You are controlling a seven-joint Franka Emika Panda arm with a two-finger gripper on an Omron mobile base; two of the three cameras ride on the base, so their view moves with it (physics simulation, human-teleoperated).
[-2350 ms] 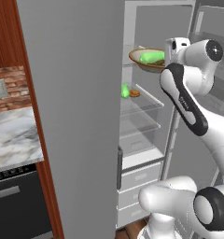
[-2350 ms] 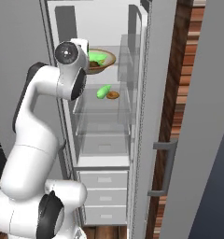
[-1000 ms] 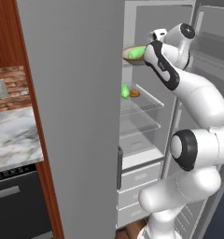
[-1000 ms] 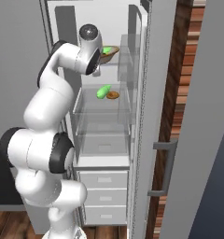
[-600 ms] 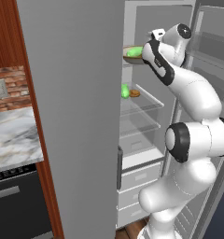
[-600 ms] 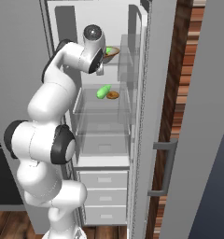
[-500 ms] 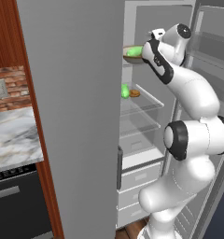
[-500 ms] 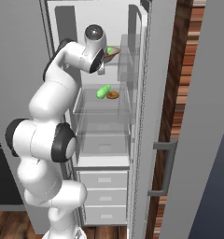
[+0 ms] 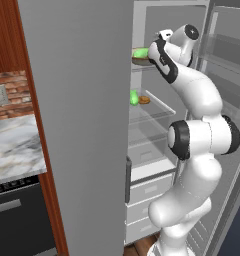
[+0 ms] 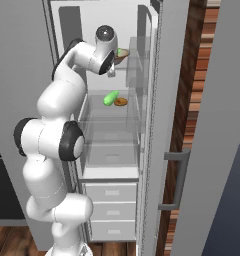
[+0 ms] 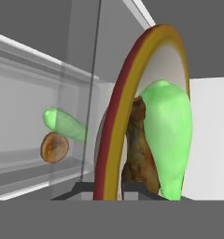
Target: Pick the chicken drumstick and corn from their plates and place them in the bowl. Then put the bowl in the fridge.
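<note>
Hand view: the gripper (image 11: 108,189) pinches the rim of the bowl (image 11: 115,135), its two small dark fingertips pressed against either side of the edge, which arcs up as a smooth band of dark red and mustard yellow around a pale inside. Cradled in the bowl are the corn (image 11: 167,140), a glossy bright green, teardrop-shaped cob, and, just beside it and touching it, the chicken drumstick (image 11: 138,149), a lumpy, rough-textured reddish-brown piece. Beyond a clear glass panel, a second green lump (image 11: 65,123) and a small round flat orange-brown item (image 11: 54,147) sit on a translucent shelf, close to each other.

From the left base view, the white, dark-jointed arm reaches up into the open fridge (image 9: 82,100), a tall flat-sided grey-silver cabinet with a pale interior, and holds the bowl (image 9: 141,59) at the level of an upper glass shelf, the green of the corn (image 9: 139,52) showing above its brown rim. On the shelf below, the green lump (image 9: 134,97) stands next to the flat orange-brown item (image 9: 144,100). White drawers (image 9: 149,187) stack low in the cabinet. To the left are a veined marble counter (image 9: 14,150) and a red brick wall (image 9: 12,92).

From the right base view, the bowl (image 10: 121,56) sits just past the wrist, inside the fridge (image 10: 157,125), above the green lump (image 10: 111,98) and the orange-brown item (image 10: 121,102).
</note>
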